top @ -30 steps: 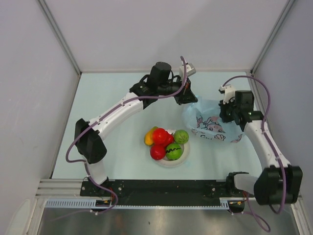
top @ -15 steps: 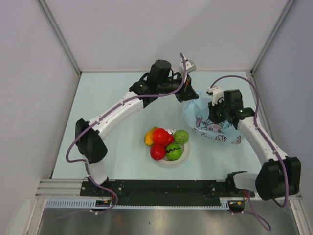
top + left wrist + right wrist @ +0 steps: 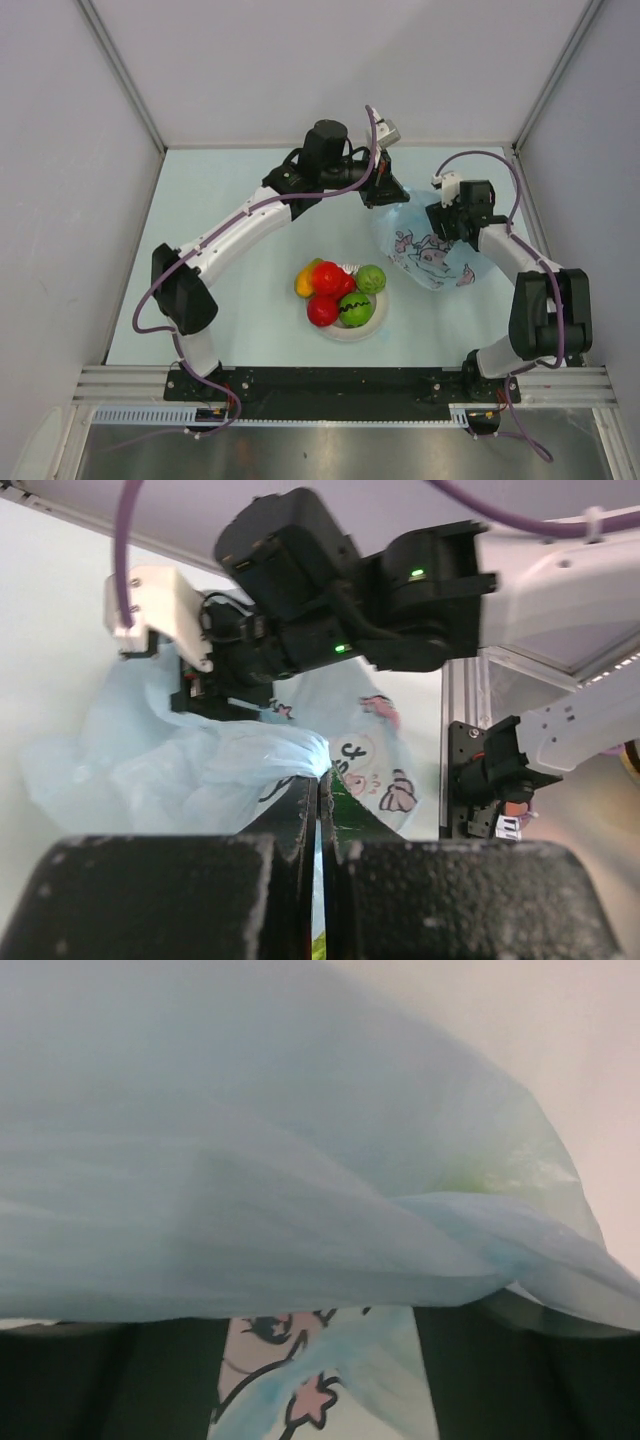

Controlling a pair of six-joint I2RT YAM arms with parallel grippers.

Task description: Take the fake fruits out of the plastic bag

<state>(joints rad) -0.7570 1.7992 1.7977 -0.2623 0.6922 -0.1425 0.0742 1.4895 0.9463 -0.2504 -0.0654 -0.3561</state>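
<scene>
Fingers (image 3: 295,830) of the left gripper (image 3: 383,190) are pressed together on a pinch of the bag (image 3: 430,250), seen toward the table's (image 3: 220,220) far right corner. Fingers (image 3: 520,1380) of the right gripper (image 3: 447,222) are spread against the bag. Fruits (image 3: 338,292) are piled on a plate (image 3: 352,335) by the near edge.

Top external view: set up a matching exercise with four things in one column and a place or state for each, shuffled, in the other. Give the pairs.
Things
1. plastic bag
2. white plate
3. left gripper
4. yellow-orange fruit

Places or states
A. jaws shut, pinching thin blue film
B. crumpled, right of the plate
C. leftmost in the pile
D. carries the fruits

Pairs: 1-B, 2-D, 3-A, 4-C
</scene>
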